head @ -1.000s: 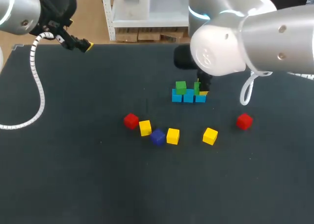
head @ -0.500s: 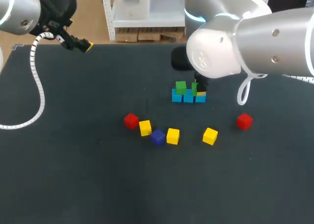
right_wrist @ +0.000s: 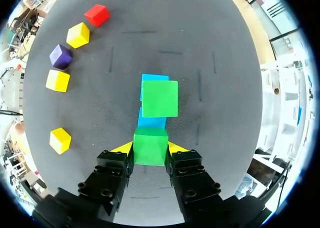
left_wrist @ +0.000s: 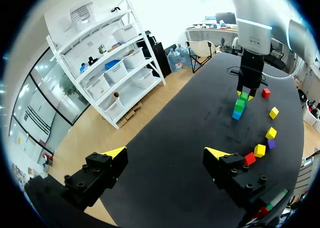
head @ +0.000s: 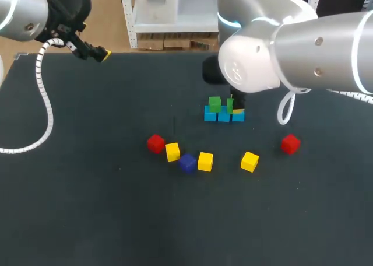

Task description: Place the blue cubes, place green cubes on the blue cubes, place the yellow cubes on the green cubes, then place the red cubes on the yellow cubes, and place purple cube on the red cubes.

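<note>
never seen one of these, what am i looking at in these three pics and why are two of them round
This is a robot with two arms working at a dark table. The square picture comes from a fixed camera above and behind the robot, looking down. The two round pictures come from fisheye cameras on the wrists, each looking out along that arm's two fingers, the black parts with yellow tips.

On the table stands a row of blue cubes with one green cube on top at one end. Nearer the camera lie loose red cubes, yellow cubes and one purple cube.

The right gripper is shut on a second green cube, over the other end of the row. The left gripper is open and empty, near the table's far corner.
</note>
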Action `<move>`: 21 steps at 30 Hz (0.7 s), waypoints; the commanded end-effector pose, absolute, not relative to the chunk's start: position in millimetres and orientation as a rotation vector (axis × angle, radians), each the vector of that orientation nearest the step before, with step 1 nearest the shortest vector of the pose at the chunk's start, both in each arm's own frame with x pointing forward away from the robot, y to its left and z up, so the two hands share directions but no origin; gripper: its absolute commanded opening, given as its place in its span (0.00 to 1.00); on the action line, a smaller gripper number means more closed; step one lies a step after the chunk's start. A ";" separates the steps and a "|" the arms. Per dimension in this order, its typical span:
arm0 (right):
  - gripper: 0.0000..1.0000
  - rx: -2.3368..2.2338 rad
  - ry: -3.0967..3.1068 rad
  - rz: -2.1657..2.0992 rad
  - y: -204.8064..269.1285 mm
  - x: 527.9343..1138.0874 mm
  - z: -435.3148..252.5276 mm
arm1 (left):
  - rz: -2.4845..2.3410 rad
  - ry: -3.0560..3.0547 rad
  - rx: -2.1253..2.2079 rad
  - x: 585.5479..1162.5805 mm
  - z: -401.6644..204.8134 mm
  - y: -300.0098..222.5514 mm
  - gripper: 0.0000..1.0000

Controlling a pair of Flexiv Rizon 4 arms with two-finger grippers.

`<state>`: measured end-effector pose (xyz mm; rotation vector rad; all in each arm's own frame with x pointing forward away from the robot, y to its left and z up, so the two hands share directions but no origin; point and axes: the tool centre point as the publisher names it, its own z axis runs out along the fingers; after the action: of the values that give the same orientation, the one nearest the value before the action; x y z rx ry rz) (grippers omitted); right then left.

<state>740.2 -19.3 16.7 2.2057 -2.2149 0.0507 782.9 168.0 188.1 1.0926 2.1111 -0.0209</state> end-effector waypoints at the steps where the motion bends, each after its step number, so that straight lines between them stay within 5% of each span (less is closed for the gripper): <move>1: 0.00 2.208 -2.221 0.049 -20.1 742.0 18.0 | -0.027 2.106 1.097 783.3 187.7 169.4 1.00; 21: 0.01 2.209 -2.213 0.066 -20.5 744.0 14.9 | -0.027 2.106 1.097 783.3 187.7 169.4 1.00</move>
<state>744.0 -20.4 16.3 2.2084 -2.2128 0.0655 782.9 168.0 188.1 1.0925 2.1111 -0.0209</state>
